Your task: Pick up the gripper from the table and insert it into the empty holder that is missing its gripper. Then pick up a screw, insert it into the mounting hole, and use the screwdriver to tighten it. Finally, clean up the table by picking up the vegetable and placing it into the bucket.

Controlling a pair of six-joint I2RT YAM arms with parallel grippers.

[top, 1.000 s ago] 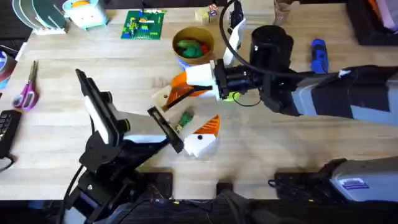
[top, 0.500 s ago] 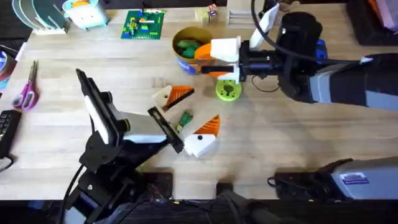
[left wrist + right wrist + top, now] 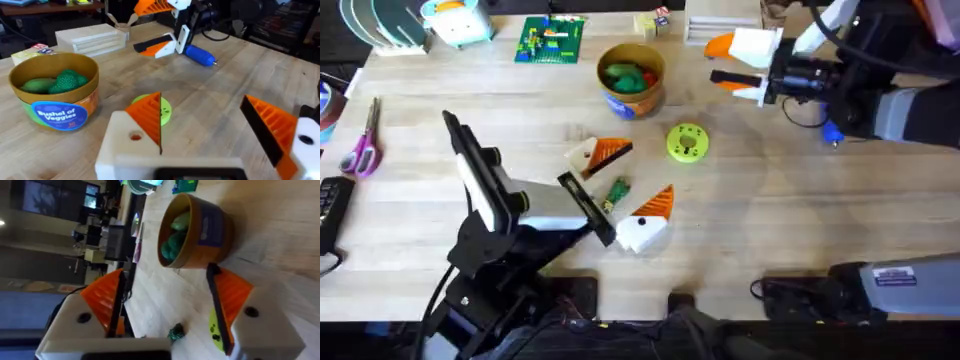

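Right gripper (image 3: 740, 62), fingers spread and empty, hovers above the thick blue barrel-shaped screwdriver (image 3: 199, 54); a skewed grab could roll it across the wooden tabletop (image 3: 800, 210).

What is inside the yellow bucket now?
The bucket holds green toy vegetables, with something red showing in the overhead view. Whatever lies beneath them, and the bucket's bottom, are covered.

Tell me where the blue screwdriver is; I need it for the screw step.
In the overhead view the screwdriver lies on the table's far right, just beneath the right end effector, right of the lime-green disc.
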